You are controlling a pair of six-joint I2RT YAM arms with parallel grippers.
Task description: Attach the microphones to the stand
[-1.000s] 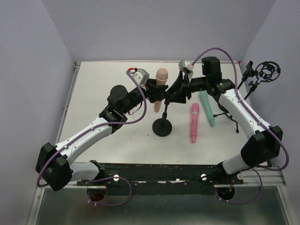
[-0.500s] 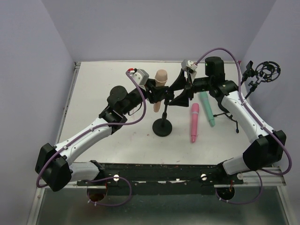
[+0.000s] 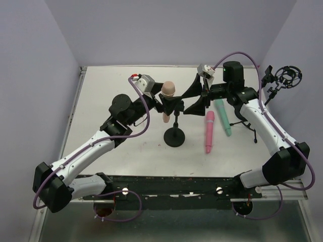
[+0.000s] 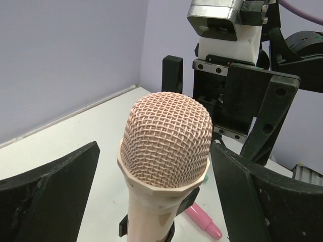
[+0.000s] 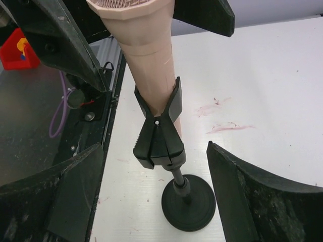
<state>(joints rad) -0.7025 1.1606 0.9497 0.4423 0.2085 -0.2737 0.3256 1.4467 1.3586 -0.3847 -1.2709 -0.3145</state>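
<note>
The peach microphone (image 3: 168,91) stands upright in the black clip (image 5: 157,136) of the round-based stand (image 3: 175,137). My left gripper (image 3: 168,103) is open, its fingers on either side of the mesh head (image 4: 166,146) without touching it. My right gripper (image 3: 194,98) is also open on the stand's right side. In the right wrist view its fingers (image 5: 242,191) flank the clip and the stand's pole with wide gaps. The pink microphone (image 3: 209,132) and the teal microphone (image 3: 223,117) lie flat on the table to the right of the stand.
A thin-legged tripod stand (image 3: 247,123) stands just right of the teal microphone. A black shock-mount holder (image 3: 286,76) sits beyond the table's right edge. The two grippers face each other closely over the stand. The table's raised rim (image 3: 81,70) borders the white surface.
Both grippers have opened wide. The left one has let go of the peach microphone, which stays in the clip, and has drawn back slightly to the left.
</note>
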